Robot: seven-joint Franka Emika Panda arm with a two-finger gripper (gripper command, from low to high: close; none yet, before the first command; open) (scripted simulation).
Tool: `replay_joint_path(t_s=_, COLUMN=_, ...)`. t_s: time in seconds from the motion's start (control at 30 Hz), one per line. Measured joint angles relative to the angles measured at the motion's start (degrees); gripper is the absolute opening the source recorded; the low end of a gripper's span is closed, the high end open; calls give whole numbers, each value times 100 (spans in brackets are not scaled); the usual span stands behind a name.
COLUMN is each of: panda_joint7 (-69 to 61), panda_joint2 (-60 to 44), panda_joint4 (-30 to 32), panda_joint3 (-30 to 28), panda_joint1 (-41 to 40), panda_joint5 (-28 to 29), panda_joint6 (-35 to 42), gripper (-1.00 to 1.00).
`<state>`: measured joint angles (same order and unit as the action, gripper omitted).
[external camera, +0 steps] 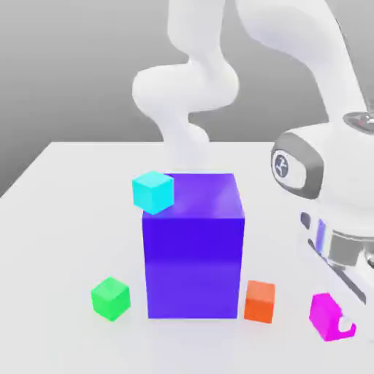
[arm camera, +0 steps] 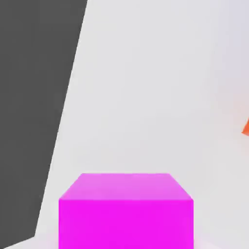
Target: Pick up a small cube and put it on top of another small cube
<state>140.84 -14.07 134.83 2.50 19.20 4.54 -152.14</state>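
We have the fingers (external camera: 343,326) closed on the magenta cube (external camera: 326,315), which sits at the exterior view's lower right, near the front edge of the tabletop (external camera: 66,204) and just beside the orange cube (external camera: 260,301). In the hand view the magenta cube (arm camera: 126,210) fills the lower part of the picture, squarely centred, which we read as a level, symmetric grip. The step in hand, as we judge it, is the lift: we should raise the cube straight up before travelling sideways, so it clears the orange cube, and keep the wrist steady so the cube does not rotate between the pads. Which small cube is the target we cannot tell; the green cube (external camera: 110,298) stands free on the tabletop at the exterior view's left, while the cyan cube (external camera: 153,191) appears against the upper corner of the big blue-purple block (external camera: 193,245), and we cannot say whether it rests on the block or stands behind it. The fingers themselves are largely cut off at the exterior view's edge, so the exact contact faces are hard to make out, and whether the cube has left the tabletop is unclear.
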Motion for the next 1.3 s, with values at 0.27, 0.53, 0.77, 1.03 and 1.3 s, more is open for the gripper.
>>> replay_joint_path(t_s=0.27, panda_joint7=-2444, panda_joint2=490, panda_joint4=109, panda_joint3=-116, panda_joint1=-620, panda_joint5=204, panda_joint6=176, gripper=-100)
replay_joint_path(t_s=0.53, panda_joint7=-4947, panda_joint2=927, panda_joint4=243, panda_joint3=-283, panda_joint1=-1263, panda_joint5=336, panda_joint6=293, gripper=-100)
replay_joint_path(t_s=0.77, panda_joint7=-7162, panda_joint2=1262, panda_joint4=379, panda_joint3=-410, panda_joint1=-1818, panda_joint5=419, panda_joint6=343, gripper=-100)
replay_joint_path(t_s=1.03, panda_joint7=-9716, panda_joint2=1585, panda_joint4=558, panda_joint3=-718, panda_joint1=-2282, panda_joint5=484, panda_joint6=337, gripper=-100)
replay_joint_path(t_s=1.3, panda_joint7=-12270, panda_joint2=1838, panda_joint4=769, panda_joint3=-1093, panda_joint1=-2668, panda_joint5=539, panda_joint6=264, gripper=-100)
